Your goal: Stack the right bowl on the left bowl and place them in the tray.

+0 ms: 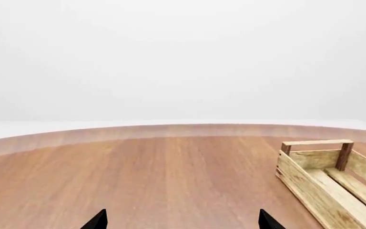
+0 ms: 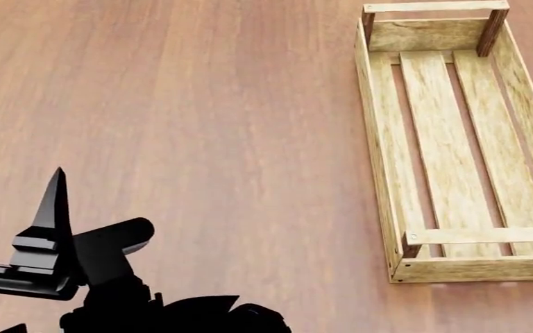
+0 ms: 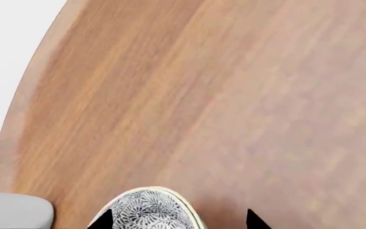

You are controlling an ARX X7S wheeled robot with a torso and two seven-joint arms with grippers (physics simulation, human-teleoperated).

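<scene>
Hovering right pincer (image 3: pixel 177 220) over patterned bowl (image 3: pixel 148 210), tips spread, nothing pinched. Looks rigid, glazed, slippery, breakable; better pinched across rim. Left pincer (image 1: pixel 181 220) spread, bare. Tray (image 2: pixel 452 146) on desk (image 2: pixel 202 104), unfilled.

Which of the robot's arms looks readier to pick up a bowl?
The right arm, probably. Its wrist camera shows a patterned bowl between its open gripper tips on the wooden table. The left gripper faces bare table beside the empty tray, with no bowl in sight.

Tray (image 2: pixel 384 180) right of left hand (image 2: pixel 58 201)
</scene>
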